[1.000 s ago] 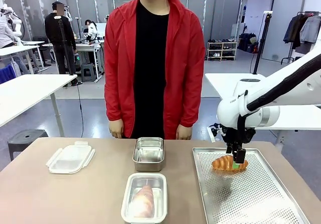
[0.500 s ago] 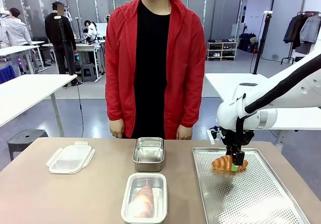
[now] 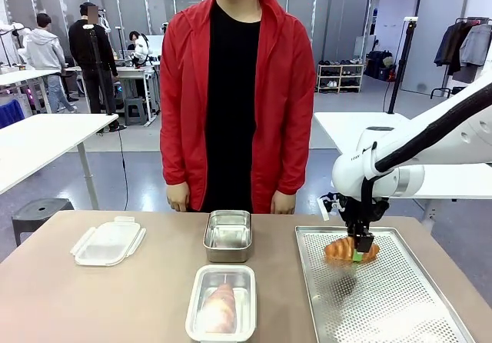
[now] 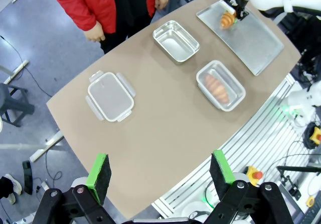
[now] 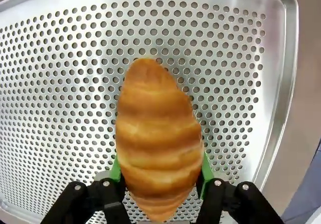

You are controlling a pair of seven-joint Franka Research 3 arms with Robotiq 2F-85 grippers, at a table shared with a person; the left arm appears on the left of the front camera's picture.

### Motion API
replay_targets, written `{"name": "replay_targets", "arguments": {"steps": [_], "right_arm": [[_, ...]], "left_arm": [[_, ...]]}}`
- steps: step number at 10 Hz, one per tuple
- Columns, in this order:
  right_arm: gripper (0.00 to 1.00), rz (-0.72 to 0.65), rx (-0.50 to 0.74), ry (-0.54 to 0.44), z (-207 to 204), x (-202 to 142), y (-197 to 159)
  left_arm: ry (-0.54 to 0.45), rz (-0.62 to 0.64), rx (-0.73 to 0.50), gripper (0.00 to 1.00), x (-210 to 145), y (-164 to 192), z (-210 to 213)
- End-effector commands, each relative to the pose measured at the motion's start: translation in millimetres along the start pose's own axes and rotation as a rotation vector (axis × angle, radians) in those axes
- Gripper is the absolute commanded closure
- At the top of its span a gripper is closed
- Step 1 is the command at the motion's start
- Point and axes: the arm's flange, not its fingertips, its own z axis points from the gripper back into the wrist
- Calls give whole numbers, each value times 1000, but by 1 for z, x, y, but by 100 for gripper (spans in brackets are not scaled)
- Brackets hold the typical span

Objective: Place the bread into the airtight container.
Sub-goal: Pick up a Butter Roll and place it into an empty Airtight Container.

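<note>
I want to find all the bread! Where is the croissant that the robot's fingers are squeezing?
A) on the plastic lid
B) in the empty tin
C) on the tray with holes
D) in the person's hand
C: the fingers press both sides of the croissant, which lies on the tray full of holes.

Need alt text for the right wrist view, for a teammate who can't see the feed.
A golden croissant sits between the green pads of the right gripper, which press against both its sides. It lies on a perforated metal tray, whose raised rim curves along the top and right of the picture.
</note>
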Motion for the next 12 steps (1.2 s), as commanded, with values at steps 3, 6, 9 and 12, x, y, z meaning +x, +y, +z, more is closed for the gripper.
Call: {"name": "replay_targets", "arguments": {"steps": [3, 6, 9, 12], "right_arm": [[76, -37, 0, 12, 33, 8, 5], [76, -78, -23, -6, 86, 25, 21], [76, -70, -72, -36, 130, 80, 39], [76, -72, -121, -97, 146, 175, 43]], "left_arm": [[-12, -2, -9, 0, 2, -1, 2], [-12, -2, -9, 0, 2, -1, 2], [-12, -2, -9, 0, 2, -1, 2], [-12, -2, -9, 0, 2, -1, 2]]}}
